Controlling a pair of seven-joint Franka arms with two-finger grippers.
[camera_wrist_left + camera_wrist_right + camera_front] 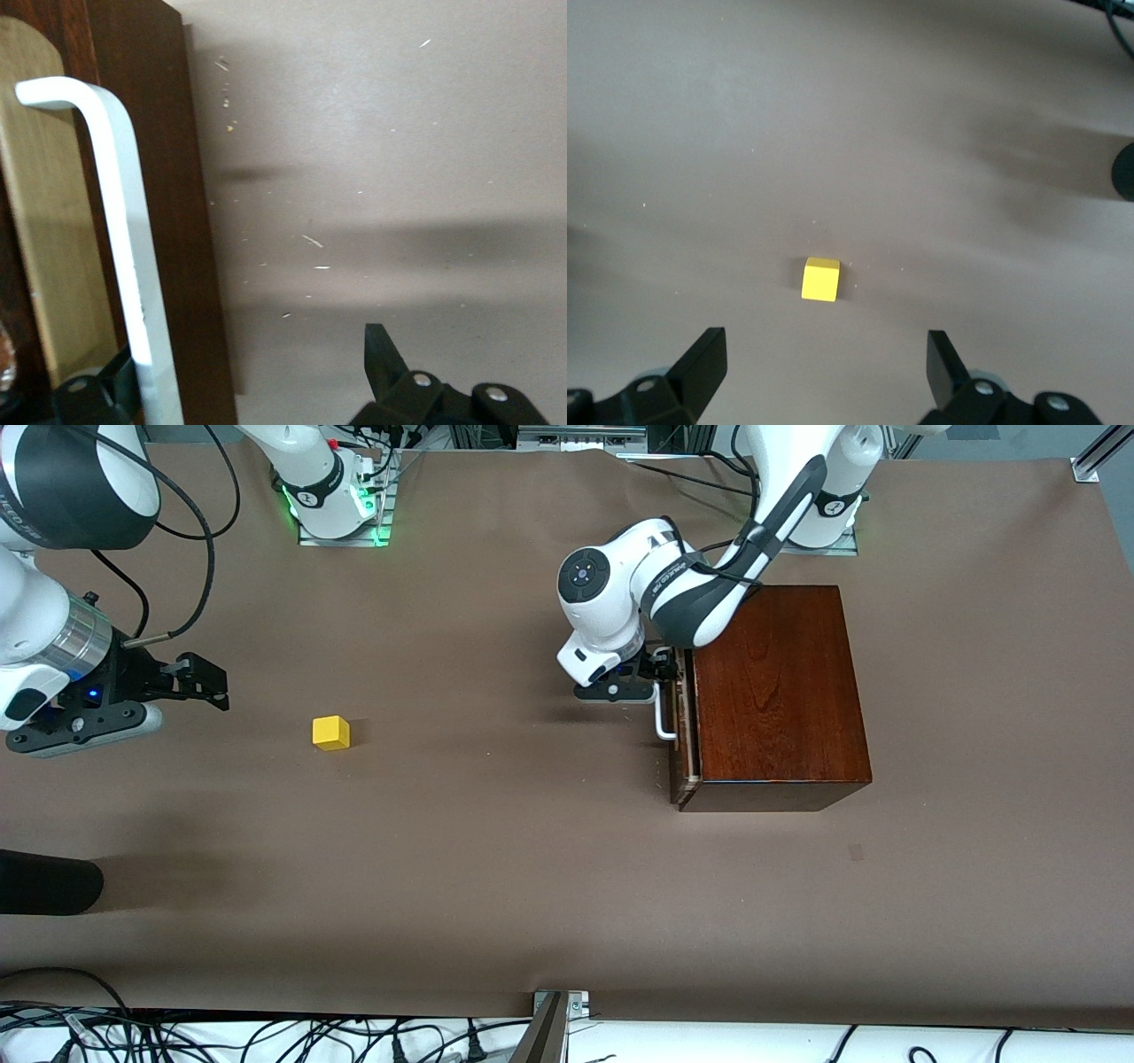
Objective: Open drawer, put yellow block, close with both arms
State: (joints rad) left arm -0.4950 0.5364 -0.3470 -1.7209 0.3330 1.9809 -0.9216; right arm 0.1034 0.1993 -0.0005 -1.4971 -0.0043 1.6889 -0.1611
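Observation:
The glossy dark-brown wooden box stands at the left arm's end of the table. The drawer's dark front sits close against the box, with its white bar handle sticking out. My left gripper is open at the handle. In the left wrist view the handle lies between the open fingers of the left gripper. The yellow block lies on the table toward the right arm's end. My right gripper is open and empty, beside the block and apart from it; it also shows in the right wrist view.
The brown table covering stretches wide between the block and the box. A dark rounded object juts in at the right arm's end, nearer the camera. Cables run along the table's near edge.

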